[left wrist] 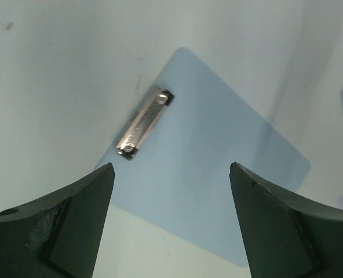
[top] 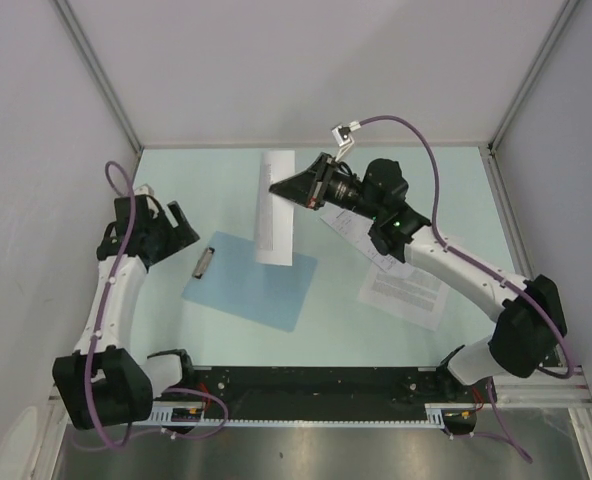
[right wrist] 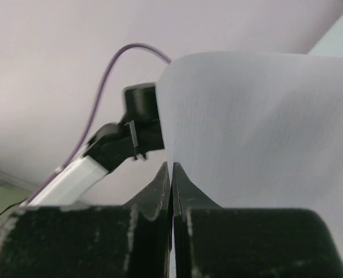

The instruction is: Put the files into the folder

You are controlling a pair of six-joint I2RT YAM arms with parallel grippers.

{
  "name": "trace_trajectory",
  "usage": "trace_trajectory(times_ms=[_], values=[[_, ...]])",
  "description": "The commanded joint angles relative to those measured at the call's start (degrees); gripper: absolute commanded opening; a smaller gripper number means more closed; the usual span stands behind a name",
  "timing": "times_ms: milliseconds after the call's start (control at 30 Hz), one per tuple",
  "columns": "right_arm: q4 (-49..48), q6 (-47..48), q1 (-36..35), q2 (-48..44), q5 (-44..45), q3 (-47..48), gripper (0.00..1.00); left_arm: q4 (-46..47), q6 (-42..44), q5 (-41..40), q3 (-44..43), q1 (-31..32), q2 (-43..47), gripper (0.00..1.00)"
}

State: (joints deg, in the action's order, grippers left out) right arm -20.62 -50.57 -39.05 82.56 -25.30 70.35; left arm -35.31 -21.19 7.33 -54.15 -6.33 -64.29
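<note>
Top external view gives us the light-blue clipboard (top: 251, 285) lying flat on the table (top: 176, 170), its silver clip (top: 204, 262) at the short edge facing the left gripper (top: 174, 222). That gripper hangs just beside the clip, apart from it, jaws spread wide and holding nothing. The right gripper (top: 294, 186) sits beyond the clipboard, pinched on one printed sheet (top: 274, 215) that bows upward, its near end reaching over the clipboard's far edge. More loose sheets (top: 404, 288) lie on the table under the right arm.

From the left wrist we see the clip (left wrist: 142, 121) ahead of the left gripper (left wrist: 171, 168) and the clipboard (left wrist: 218, 174) between its two fingers (left wrist: 73, 220).

The right wrist shows the right gripper (right wrist: 171, 174) with jaws pressed together on the edge of the sheet (right wrist: 247, 145).
</note>
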Motion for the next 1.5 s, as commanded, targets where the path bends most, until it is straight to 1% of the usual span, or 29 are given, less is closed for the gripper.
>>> trace_trajectory(times_ms=[0,33,100,133,200,233,267,300,333,367,433,467,500,600,733,800,933,1067,1200,1367,1400,1467], values=[[-12.1,-12.1,-0.2,3.3,-7.6,1.9,0.0,0.7,1.1,-2.0,2.6,-6.3,0.2,0.87],[-8.9,-10.4,-0.3,2.8,-7.3,0.7,0.0,1.5,0.8,-2.4,3.0,-6.6,-0.2,0.87],[-5.9,-8.3,-0.3,1.5,-5.9,-2.2,0.0,3.3,1.0,-3.5,2.7,-6.6,-2.8,0.87],[-5.7,-7.9,0.0,0.7,-5.6,-6.6,0.0,3.8,2.2,-4.0,2.5,-6.6,-4.0,0.87],[-5.9,-7.2,1.6,-2.1,-4.5,-11.0,0.0,4.0,4.0,-3.9,0.9,-6.5,-9.1,0.88],[-4.7,-5.6,2.3,-3.1,-4.0,-15.2,0.0,4.1,5.9,-3.7,0.2,-6.4,-11.2,0.87],[-4.0,-5.0,2.9,-4.0,-3.7,-17.0,0.0,4.1,7.2,-4.0,-1.2,-6.2,-13.0,0.87],[-3.6,-4.5,4.5,-4.2,-3.9,-19.1,0.0,3.6,8.9,-3.9,-2.2,-5.4,-16.9,0.87],[-4.5,-4.3,5.1,-3.9,-4.4,-22.8,0.0,2.9,11.6,-4.3,-4.3,-4.8,-18.6,0.87],[-5.6,-4.2,5.8,-2.5,-6.1,-24.9,0.0,1.7,12.5,-5.0,-5.0,-4.0,-19.8,0.87],[-7.0,-1.9,6.8,0.1,-7.9,-28.1,0.0,2.1,14.9,-6.6,-5.8,-2.8,-21.7,0.87],[-7.3,-1.3,7.1,3.4,-9.8,-28.9,0.0,2.4,15.6,-6.0,-6.0,-1.8,-22.4,0.88],[-9.9,-1.2,7.3,4.8,-10.6,-29.8,0.0,2.2,15.9,-5.6,-6.5,-1.2,-23.3,0.88],[-15.1,-1.9,8.2,9.3,-10.7,-34.0,0.0,3.8,17.5,-4.8,-6.1,1.5,-24.9,0.88],[-14.1,-0.5,9.1,10.3,-6.5,-36.2,0.0,5.9,18.6,-6.2,-2.6,2.6,-24.8,0.87],[-10.7,1.6,9.2,9.2,-2.1,-36.8,0.0,4.9,19.3,-7.2,-2.8,2.6,-26.5,0.86],[-9.6,2.6,9.4,8.8,-0.5,-36.7,0.0,4.5,20.9,-10.8,-5.2,3.9,-29.7,0.85],[-9.9,2.7,10.4,10.0,0.1,-36.9,0.0,3.6,22.6,-11.7,-7.3,5.8,-33.4,0.79],[-13.4,2.3,11.5,11.7,-2.0,-36.9,0.0,4.0,22.9,-13.5,-7.1,8.1,-35.2,0.75],[-16.5,1.1,11.6,13.9,-3.4,-36.8,0.0,3.6,21.5,-14.2,-7.5,8.1,-35.0,0.56],[-17.9,0.7,11.6,15.2,-3.6,-36.7,0.0,3.1,19.1,-14.5,-7.5,8.1,-35.2,0.53],[-19.4,-0.1,11.5,16.3,-3.6,-36.6,0.0,0.2,16.7,-15.9,-8.4,8.1,-37.5,0.44]])
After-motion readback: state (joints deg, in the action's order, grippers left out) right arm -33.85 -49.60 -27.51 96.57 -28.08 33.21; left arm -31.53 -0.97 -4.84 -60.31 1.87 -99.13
